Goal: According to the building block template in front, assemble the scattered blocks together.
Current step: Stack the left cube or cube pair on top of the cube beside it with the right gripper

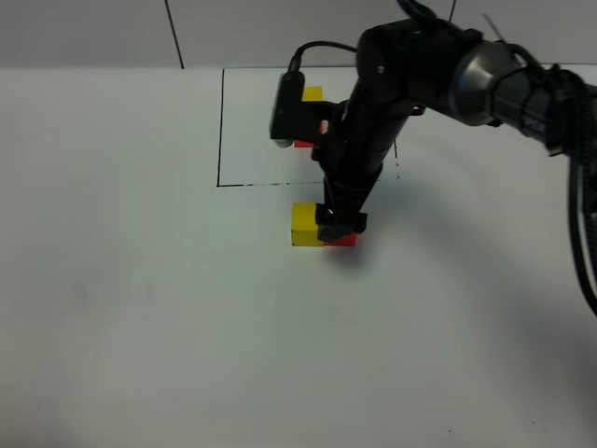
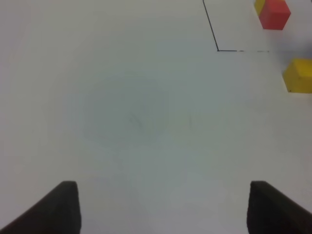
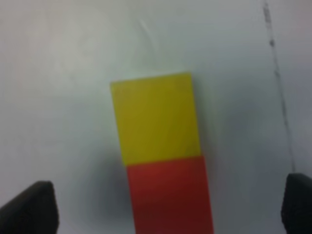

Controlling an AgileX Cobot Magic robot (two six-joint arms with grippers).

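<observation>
Right arm [image 1: 373,121] looms over the template [image 2: 273,14] (half hidden); right gripper [image 3: 163,209] spread wide, clasping nothing, left gripper [image 2: 168,209] likewise. Yellow cube [image 3: 156,117] touches red cube [image 3: 168,195], just outside the outline [image 1: 219,131]: a clumsy lift could knock them apart.

Small matte yellow cube [image 3: 156,119] and small matte red cube [image 3: 170,195] sit face to face on the white counter [image 3: 63,73].
The right tool [image 3: 163,204] is spread wide, its dark fingertips [image 3: 29,207] flanking the red cube without touching it; a thin black drawn line [image 3: 280,97] runs beside the pair.
</observation>
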